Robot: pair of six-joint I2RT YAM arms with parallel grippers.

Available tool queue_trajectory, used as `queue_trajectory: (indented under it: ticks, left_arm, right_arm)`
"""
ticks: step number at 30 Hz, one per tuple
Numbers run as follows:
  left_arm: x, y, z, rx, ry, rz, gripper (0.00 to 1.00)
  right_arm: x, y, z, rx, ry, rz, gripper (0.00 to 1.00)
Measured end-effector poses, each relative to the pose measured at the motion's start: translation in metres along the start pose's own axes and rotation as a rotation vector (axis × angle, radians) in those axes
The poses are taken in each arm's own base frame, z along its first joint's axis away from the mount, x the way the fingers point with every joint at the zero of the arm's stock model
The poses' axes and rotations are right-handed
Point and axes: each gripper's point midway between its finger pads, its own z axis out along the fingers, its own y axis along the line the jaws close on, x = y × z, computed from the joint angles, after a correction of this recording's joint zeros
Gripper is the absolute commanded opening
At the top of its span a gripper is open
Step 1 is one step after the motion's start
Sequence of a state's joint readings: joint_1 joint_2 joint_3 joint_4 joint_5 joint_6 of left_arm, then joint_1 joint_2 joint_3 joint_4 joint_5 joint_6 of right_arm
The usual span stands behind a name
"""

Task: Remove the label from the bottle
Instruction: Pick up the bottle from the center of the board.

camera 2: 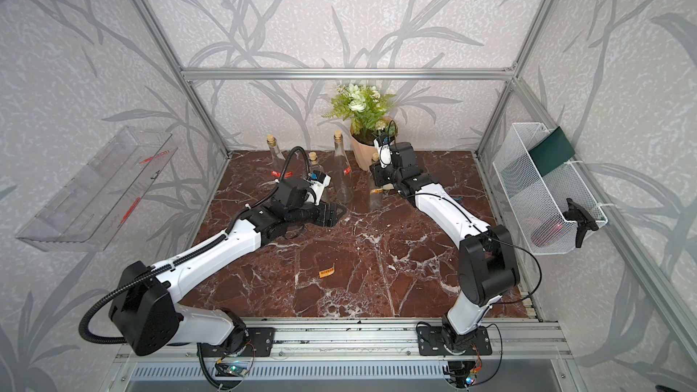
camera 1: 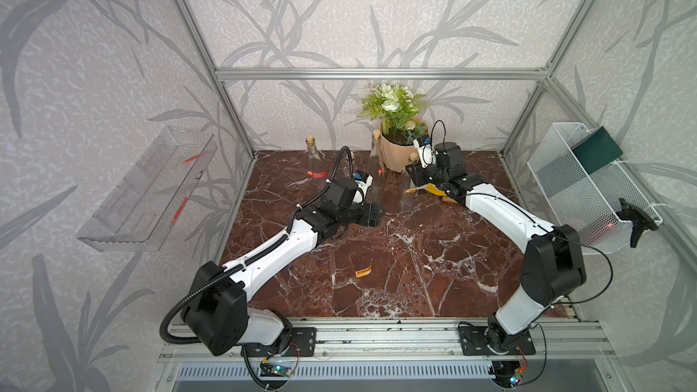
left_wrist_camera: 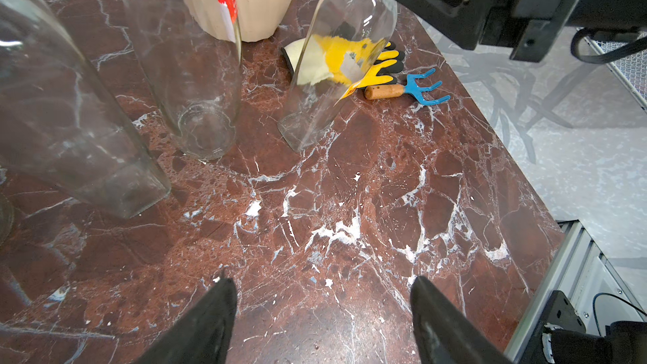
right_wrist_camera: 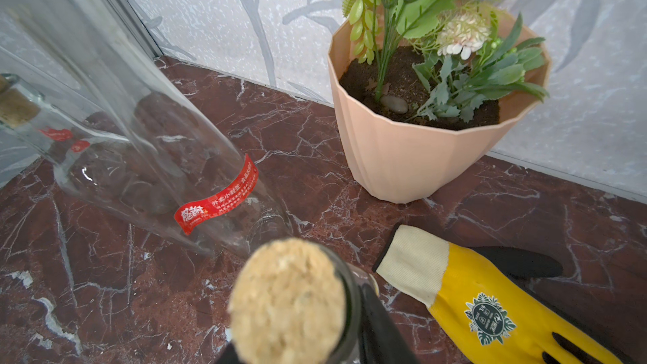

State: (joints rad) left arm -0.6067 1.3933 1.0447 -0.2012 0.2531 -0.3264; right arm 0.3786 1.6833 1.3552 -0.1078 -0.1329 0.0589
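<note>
top views both give you the marble table with a loose orange label scrap lying flat near its front edge, well apart from either arm. further in, your left gripper hangs well above bare marble, its two fingers spread wide with nothing between them. just beyond it stand a clear bottle with a squarish base and a round bottle with a red band. past those is the bottle you are working on, standing on the table between the two arms, clear glass with a cork in its neck. its orange label is on the side wall, and in the left wrist view one corner stands off the glass. your right gripper is up at that neck. in the right wrist view the cork sits between the jaws and one black finger lies against the glass just below it, but you cannot tell whether the neck is actually pinched. behind the bottle lie a yellow glove and, just beside it, a blue hand rake. at the back wall stand the peach plant pot and, off toward the left corner, a corked bottle with a red label.
</note>
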Motion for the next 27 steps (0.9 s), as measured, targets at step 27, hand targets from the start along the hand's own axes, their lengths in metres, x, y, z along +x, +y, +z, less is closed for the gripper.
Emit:
queue_trajectory:
  ticks: [27]
  left_arm:
    - [0.015, 0.005, 0.003, -0.005, 0.023, -0.011, 0.79]
  right_arm:
    - [-0.008, -0.008, 0.013, 0.061, -0.036, 0.000, 0.22]
